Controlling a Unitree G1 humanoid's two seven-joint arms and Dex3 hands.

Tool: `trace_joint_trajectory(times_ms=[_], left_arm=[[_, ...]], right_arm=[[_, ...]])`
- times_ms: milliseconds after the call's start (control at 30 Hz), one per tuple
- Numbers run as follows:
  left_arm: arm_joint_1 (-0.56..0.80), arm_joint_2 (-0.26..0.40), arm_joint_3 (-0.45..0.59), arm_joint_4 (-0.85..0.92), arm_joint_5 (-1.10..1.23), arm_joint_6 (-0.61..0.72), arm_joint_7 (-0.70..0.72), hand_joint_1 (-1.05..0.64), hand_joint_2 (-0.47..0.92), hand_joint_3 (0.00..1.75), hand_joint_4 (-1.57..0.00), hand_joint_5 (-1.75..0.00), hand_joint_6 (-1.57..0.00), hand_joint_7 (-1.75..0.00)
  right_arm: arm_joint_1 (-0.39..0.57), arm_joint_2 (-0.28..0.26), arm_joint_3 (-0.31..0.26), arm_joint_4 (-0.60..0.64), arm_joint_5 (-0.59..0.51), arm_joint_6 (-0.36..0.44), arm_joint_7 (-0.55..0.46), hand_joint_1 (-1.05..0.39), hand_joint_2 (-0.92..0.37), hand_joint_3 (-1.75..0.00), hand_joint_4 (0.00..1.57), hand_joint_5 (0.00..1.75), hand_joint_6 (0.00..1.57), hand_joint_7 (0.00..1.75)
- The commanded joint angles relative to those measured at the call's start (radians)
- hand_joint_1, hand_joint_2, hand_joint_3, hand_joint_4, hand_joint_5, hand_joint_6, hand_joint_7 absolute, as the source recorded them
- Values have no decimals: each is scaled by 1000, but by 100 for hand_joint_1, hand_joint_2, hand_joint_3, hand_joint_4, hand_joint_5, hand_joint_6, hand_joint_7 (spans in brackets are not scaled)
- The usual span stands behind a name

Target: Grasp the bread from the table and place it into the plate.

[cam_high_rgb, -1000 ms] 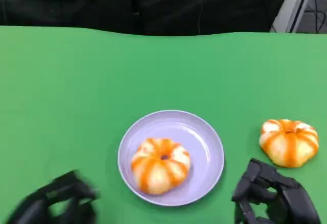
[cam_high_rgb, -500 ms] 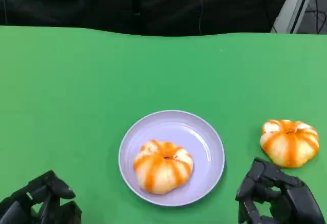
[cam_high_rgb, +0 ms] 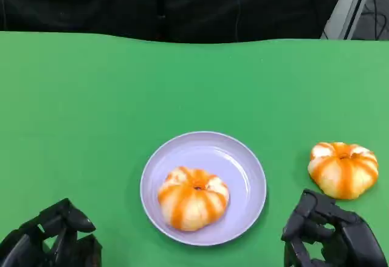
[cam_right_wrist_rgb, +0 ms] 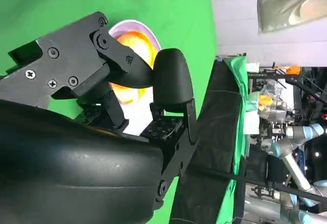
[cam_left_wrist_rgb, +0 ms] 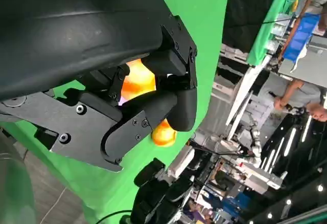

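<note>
On the green worktop (cam_high_rgb: 91, 109), a lilac plate (cam_high_rgb: 243, 169) carries one orange-striped bread roll (cam_high_rgb: 193, 197) toward its near side, while a second roll (cam_high_rgb: 343, 168) lies on the bare cloth well to the plate's right, apart from it. At the near right corner, the robot's right hand (cam_high_rgb: 328, 239) sits just short of that second roll without touching it, its fingers (cam_high_rgb: 304, 215) closed and holding nothing. At the near left corner, the left hand (cam_high_rgb: 51, 242) hovers above the table with its fingers (cam_high_rgb: 76, 221) nearly closed and empty.
</note>
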Motion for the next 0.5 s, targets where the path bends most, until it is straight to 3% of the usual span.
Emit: trace_joint_trajectory(times_ms=[33,500], left_arm=[[-3,4,18,4,19,-11,-19,-12,74,90,-85,-175,-80,-164],[-5,-12,33,0,32,-13,-18,-12,75,88,-86,-175,-78,-166]], right_arm=[[7,-14,-8,-14,9,0,1,-14,-62,-111,80,175,75,153],[6,-11,-8,-10,11,-15,4,-12,-62,-112,81,175,75,153]])
